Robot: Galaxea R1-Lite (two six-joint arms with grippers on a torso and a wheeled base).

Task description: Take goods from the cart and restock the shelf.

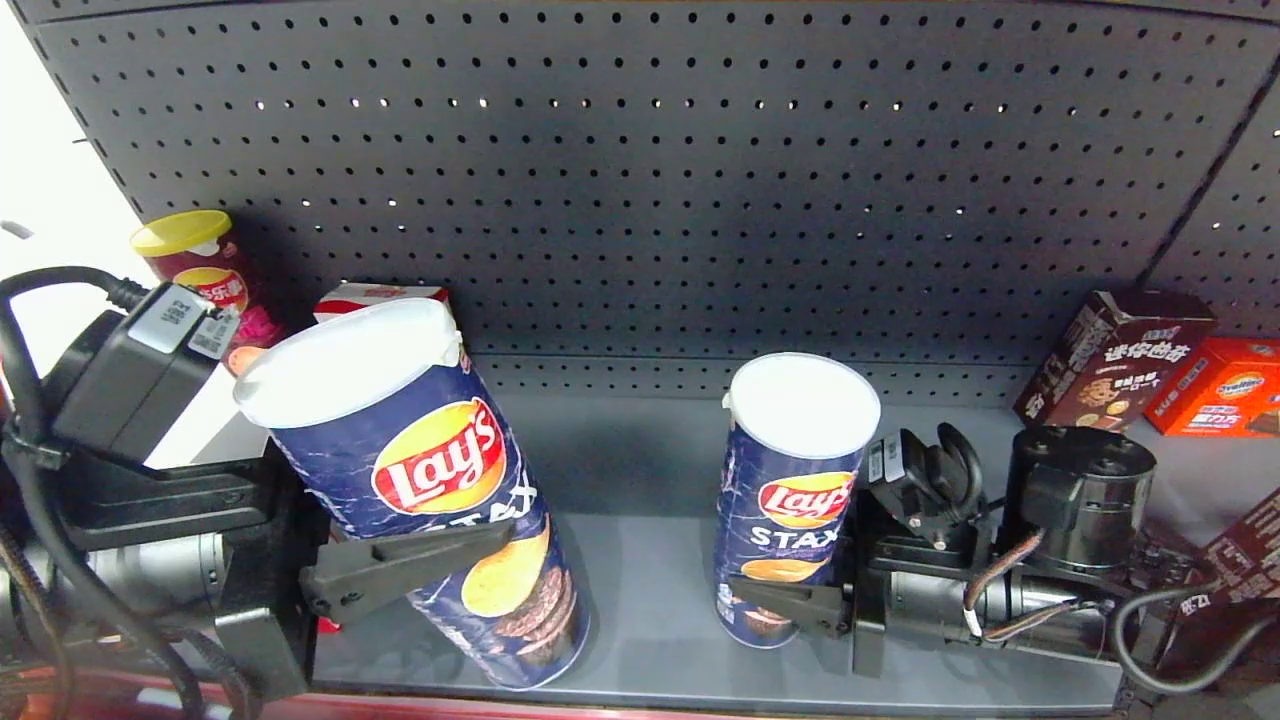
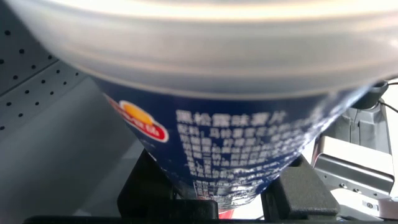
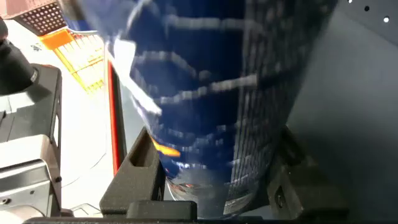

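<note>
Since both cans are likely thin card tubes with snap-on lids, I judge them light, stiff along their length, easily dented by a hard squeeze and a little slick on the printed skin. The best hold is low on the body, where the base stiffens the wall.

The left can (image 1: 430,500) leans, its lid tipped to the robot's left and its foot close to the shelf's (image 1: 650,600) front lip (image 1: 500,708); whether it touches the shelf I cannot tell. The left gripper (image 1: 480,560) pinches it at the lower half. The right can (image 1: 790,500) stands upright mid-shelf, and the right gripper (image 1: 760,590) is clamped around it just above the base.

Bare shelf lies between the cans and behind them, up to the pegboard (image 1: 650,200). A red-and-white box (image 1: 380,297) and a yellow-lidded can (image 1: 200,270) crowd the left rear. Boxes (image 1: 1110,360) stand at the right rear, near the right arm. The leaning can could slip off the lip.
</note>
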